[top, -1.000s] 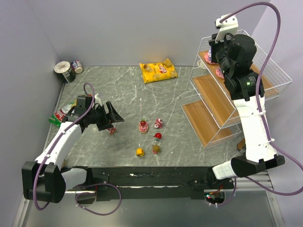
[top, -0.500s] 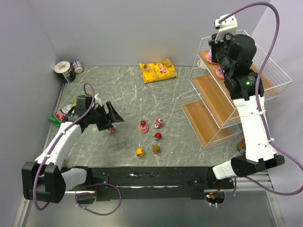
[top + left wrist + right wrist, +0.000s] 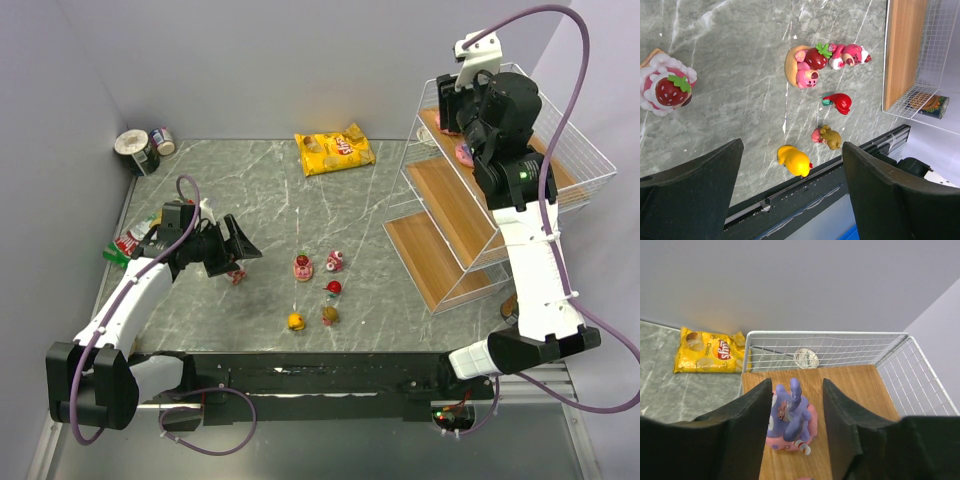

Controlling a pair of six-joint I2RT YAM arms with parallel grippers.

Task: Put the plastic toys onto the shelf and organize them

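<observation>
On the top board of the shelf [image 3: 470,200] stands a purple bunny on a pink donut base [image 3: 790,420], upright. My right gripper [image 3: 797,382] straddles it, open, with a gap on the bunny's right side. A second pink toy [image 3: 463,153] sits just below it on the board. My left gripper [image 3: 790,147] hangs open and empty over the left of the table, next to a strawberry cake toy [image 3: 667,90]. Several toys lie mid-table: a pink bear with a strawberry [image 3: 810,62], a red cherry [image 3: 837,102], an olive piece [image 3: 827,136] and a yellow piece [image 3: 795,160].
A yellow chips bag [image 3: 335,152] lies at the back centre. Two cans [image 3: 140,148] stand in the back left corner. A green and red snack bag [image 3: 125,245] sits beside the left arm. Another can [image 3: 927,104] lies by the shelf's foot.
The right gripper's jaws have parted from the purple bunny, which stays standing on the top board. The left arm and the table toys have not moved.
</observation>
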